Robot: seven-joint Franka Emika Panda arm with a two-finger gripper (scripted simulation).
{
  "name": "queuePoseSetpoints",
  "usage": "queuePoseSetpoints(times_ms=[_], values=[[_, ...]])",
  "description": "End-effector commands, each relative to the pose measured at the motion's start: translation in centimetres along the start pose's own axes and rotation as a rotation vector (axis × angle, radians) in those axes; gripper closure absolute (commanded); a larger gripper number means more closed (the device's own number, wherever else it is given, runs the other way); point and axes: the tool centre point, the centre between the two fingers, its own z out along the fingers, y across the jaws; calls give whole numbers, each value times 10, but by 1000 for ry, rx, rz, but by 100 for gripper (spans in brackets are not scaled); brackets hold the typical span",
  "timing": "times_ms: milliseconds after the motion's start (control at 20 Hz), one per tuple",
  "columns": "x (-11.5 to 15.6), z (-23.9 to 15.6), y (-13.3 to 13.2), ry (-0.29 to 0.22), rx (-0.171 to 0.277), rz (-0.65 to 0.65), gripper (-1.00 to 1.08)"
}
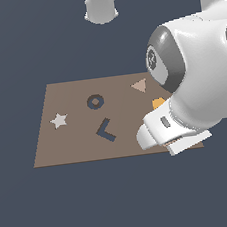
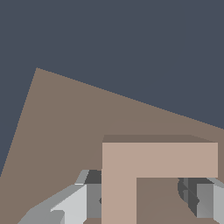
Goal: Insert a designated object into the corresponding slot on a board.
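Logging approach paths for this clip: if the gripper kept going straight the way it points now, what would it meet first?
The tan L-shaped piece, lying between the gripper fingers, with the brown board beneath. Depth is unclear; it may already be touching.

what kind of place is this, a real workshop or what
Most likely a simulated test scene, not a real room: a flat brown board with a dark L-shaped slot floats on featureless dark ground, beside a smooth rendered robot arm.
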Motion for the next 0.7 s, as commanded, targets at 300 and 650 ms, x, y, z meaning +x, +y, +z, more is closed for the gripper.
queuePoseSetpoints(times_ms=[300,650], values=[[0,1,0,2,-1,0,108],[1,-5,0,2,0,0,108]])
